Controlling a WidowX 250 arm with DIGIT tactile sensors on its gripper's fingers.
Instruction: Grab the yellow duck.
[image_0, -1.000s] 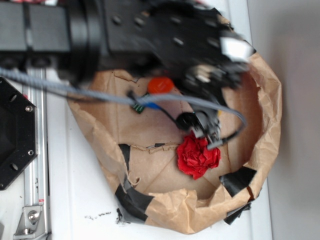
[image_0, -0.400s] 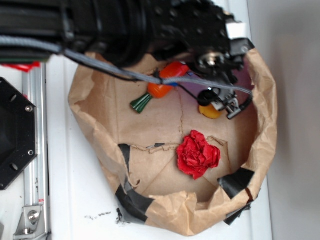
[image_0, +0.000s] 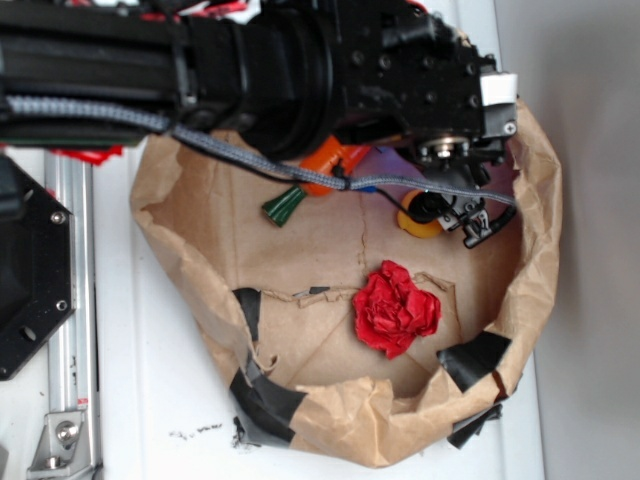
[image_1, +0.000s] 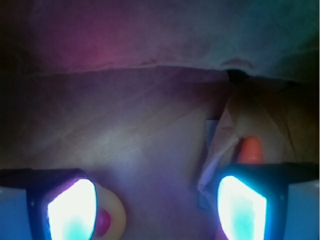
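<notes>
The gripper's (image_1: 157, 210) two fingers (image_1: 72, 210) stood spread apart, holding nothing, the duck (image_1: 111, 217) just inside the left one in the wrist view. In the exterior view the gripper (image_0: 455, 210) hung over the duck (image_0: 418, 224) inside the paper bag (image_0: 180, 250), near its far wall; the carrot (image_0: 320, 172) lay beside the duck, the red ball (image_0: 396, 310) toward the bag's near wall

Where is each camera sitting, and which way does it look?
Exterior: high above, looking down into the crumpled brown paper bag; shows the black robot arm.
Wrist: on the arm, looking past the open gripper at the bag floor.
Both show the small glossy yellow duck and long orange toy carrot.
</notes>
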